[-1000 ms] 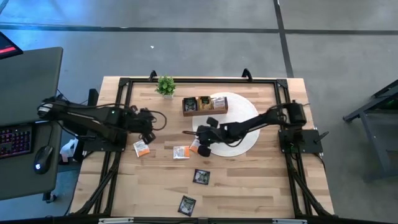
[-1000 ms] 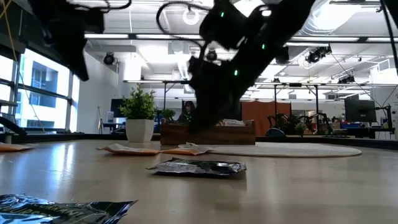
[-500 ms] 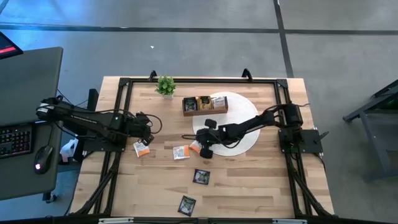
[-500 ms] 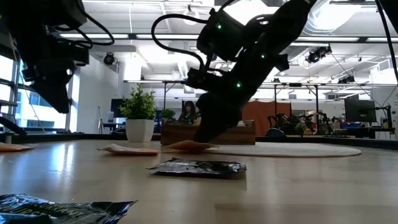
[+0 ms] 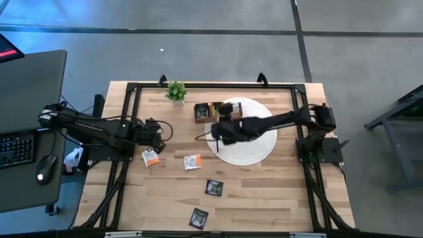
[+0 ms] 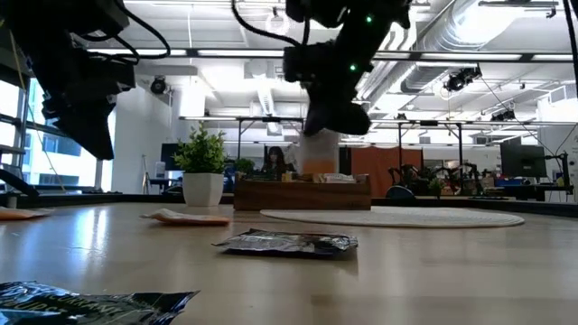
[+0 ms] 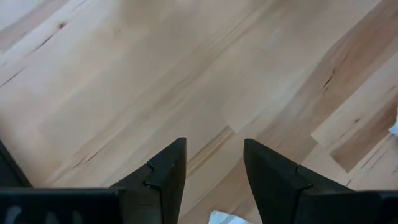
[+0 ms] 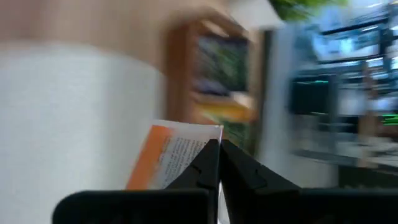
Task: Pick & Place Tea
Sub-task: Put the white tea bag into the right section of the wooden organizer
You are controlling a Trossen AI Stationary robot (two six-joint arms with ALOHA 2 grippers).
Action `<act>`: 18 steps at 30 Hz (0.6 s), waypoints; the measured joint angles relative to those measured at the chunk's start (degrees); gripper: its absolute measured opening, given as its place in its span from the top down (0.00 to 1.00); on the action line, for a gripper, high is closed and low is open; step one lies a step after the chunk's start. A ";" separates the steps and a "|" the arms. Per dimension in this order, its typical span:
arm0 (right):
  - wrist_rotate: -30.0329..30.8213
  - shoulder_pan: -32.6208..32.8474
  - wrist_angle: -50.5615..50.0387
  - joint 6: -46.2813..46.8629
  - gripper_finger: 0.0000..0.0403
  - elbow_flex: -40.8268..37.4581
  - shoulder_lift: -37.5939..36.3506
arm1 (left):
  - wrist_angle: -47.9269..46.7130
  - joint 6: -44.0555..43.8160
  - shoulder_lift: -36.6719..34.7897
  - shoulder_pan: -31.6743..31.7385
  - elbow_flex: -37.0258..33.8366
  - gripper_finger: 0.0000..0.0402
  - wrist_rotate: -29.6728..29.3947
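Note:
My right gripper (image 5: 219,130) hangs over the left rim of the round white mat (image 5: 254,149), just in front of the wooden tray (image 5: 200,114). It is shut on a white-and-orange tea sachet (image 8: 177,158). My left gripper (image 5: 157,137) stands open above the bare wood, with another white-and-orange sachet (image 5: 151,157) lying flat just before it. A third such sachet (image 5: 192,161) and two black ones (image 5: 213,188) (image 5: 199,217) lie flat on the table. The tray holds several sachets. My right gripper pinches the white-and-orange sachet by one edge (image 8: 208,146) between its two fingers. The sachet is lifted clear of the table and sticks out beyond the fingertips. The fingers slant down toward the tray.
A small potted plant (image 5: 176,91) stands at the far left of the table, beside the tray. A black frame (image 5: 132,89) runs along the table's edges. Bare wood lies between the scattered sachets toward the near edge.
My right gripper has taken hold of the white-and-orange sachet that lay left of the mat, lifted it clear and carried it up and toward the tray, rolling as it went. My left gripper has sunk a little toward the table, still open.

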 joint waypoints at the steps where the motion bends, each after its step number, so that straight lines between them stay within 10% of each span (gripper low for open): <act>1: 0.46 -1.07 -0.20 -2.41 0.99 -0.29 -0.57 | 0.37 0.00 0.00 0.00 0.00 0.61 -0.06; 18: -4.12 -14.87 2.14 -16.52 0.99 -4.35 -0.84 | 0.46 0.00 0.00 0.00 0.00 0.61 -0.25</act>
